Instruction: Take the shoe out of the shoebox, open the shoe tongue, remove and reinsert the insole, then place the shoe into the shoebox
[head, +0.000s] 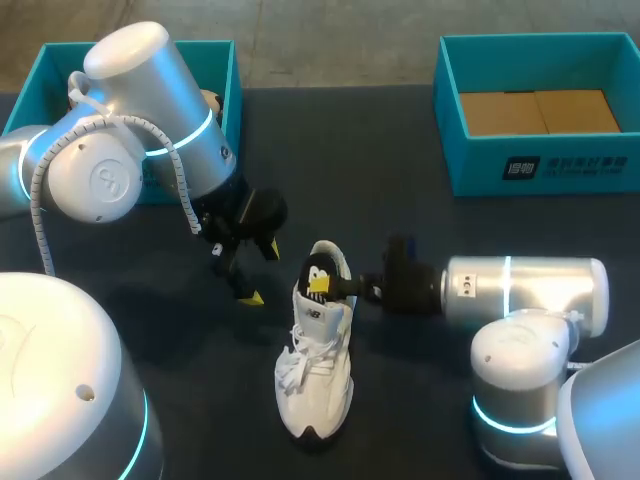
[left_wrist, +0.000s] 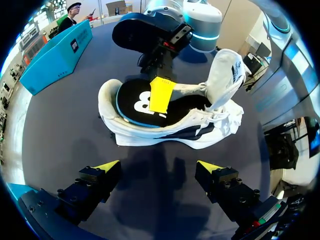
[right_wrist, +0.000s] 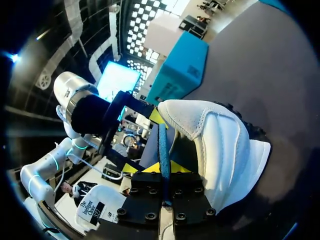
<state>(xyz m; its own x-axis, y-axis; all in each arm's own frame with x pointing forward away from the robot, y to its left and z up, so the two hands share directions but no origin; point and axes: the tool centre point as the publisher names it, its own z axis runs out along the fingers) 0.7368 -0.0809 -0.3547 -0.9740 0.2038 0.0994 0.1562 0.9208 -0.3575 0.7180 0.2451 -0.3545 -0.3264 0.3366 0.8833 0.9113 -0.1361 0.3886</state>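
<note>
The white shoe (head: 318, 372) stands on its sole near the middle of the tabletop (head: 400, 200), toe toward the near edge, heel toward the far edge, outside both boxes. Its tongue (left_wrist: 227, 70) is lifted away from the opening. The black insole (head: 320, 268) sits at the heel end of the opening, partly raised out of the shoe.

The right gripper (right_wrist: 163, 167) comes in from the right edge and is clamped on the insole's edge, one yellow fingertip (left_wrist: 161, 94) lying flat on the insole's printed face. The right wrist view shows the insole's thin blue edge running straight between the two fingers, the shoe's white heel just beside them.

The left gripper (head: 258, 272) hangs just beside the shoe on its left, apart from it, fingers spread and holding nothing; the shoe lies ahead of it.

The tabletop is dark and matte. A teal shoebox (head: 560, 165) sits at the far right corner, brown card in its bottom. A second teal box (head: 232, 80) sits at the far left corner, partly hidden by the left arm.
</note>
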